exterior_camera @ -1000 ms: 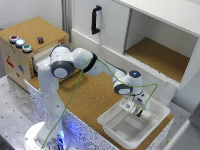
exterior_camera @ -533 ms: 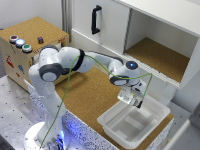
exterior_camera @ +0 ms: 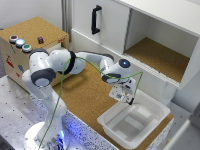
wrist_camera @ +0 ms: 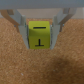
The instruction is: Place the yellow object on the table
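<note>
The yellow object (wrist_camera: 40, 36) is a small yellow cube with dark letter marks. It sits clamped between my two fingers (wrist_camera: 21, 24) in the wrist view, with brown cork behind it. My gripper (exterior_camera: 125, 96) is shut on it and hangs over the table (exterior_camera: 87, 95) near the cork top's edge, just beside the white tray on the exterior view's left. In the exterior view the cube is too small to make out. The cube does not touch the cork.
A white plastic tray (exterior_camera: 135, 122) stands on the table at the exterior view's right. A cork-topped wooden box with coloured buttons (exterior_camera: 30, 37) is at the left. A white cabinet (exterior_camera: 115, 25) with an open cork shelf (exterior_camera: 160, 55) stands behind.
My gripper has lifted out of the white tray with the cube and moved a little toward the exterior view's left, over the cork top.
</note>
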### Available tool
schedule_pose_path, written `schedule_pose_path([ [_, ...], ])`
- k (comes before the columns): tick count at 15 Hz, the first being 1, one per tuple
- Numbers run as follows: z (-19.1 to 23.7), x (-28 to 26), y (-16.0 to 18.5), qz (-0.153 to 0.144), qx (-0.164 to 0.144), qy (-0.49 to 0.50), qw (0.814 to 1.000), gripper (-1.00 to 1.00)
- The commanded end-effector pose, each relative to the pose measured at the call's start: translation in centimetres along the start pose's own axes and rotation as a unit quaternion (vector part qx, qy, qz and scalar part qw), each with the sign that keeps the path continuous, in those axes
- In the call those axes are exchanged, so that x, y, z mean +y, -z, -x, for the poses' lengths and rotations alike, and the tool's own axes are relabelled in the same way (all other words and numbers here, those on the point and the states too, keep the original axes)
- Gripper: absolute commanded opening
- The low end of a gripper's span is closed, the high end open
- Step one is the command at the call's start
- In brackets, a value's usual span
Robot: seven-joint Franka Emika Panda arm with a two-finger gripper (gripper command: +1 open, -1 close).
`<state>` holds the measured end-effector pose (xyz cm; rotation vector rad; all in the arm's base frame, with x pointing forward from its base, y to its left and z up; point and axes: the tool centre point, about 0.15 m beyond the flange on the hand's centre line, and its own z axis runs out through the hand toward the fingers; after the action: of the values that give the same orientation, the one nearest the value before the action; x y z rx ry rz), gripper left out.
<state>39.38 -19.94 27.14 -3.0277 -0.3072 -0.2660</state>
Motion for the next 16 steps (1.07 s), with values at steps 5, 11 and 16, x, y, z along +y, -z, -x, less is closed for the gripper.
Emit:
schedule_pose_path([
  [5,-2.7,-4.3,-8.4,0.112,-0.088,-0.052,0.988,-1.00],
  [11,-1.6,-4.4,-8.8,0.082,-0.096,-0.058,0.990,1.00],
  [16,-0.4,-6.2,-5.0,0.079,-0.073,-0.069,0.992,1.00],
])
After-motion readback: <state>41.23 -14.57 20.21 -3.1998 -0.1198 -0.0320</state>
